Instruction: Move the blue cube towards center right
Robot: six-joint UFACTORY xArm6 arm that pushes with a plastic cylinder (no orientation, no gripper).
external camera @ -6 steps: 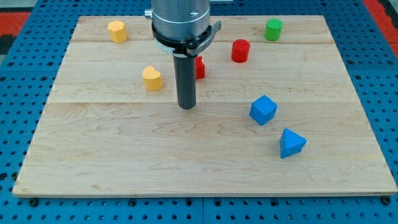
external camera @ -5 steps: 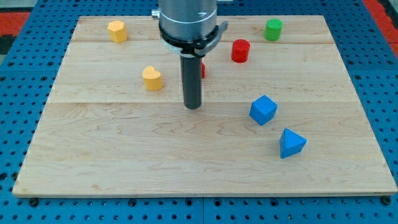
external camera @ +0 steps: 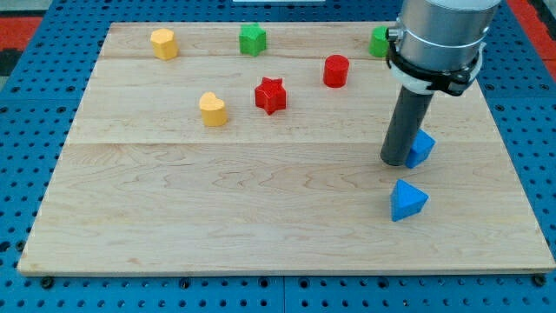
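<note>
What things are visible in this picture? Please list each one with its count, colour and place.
Board: one, light wood, filling most of the view, on a blue perforated base.
Blue cube: one, blue, right of centre, partly hidden by the rod.
Blue pyramid-like block: one, blue, lower right, below the cube.
Red star: one, red, upper middle.
Red cylinder: one, red, right of the star.
Green star-like block: one, green, top middle.
Green block: one, green, top right, partly behind the arm; shape unclear.
Yellow block: one, yellow, top left.
Yellow heart: one, yellow, left of the red star.
My tip: one, dark rod end, against the cube's left side.
</note>
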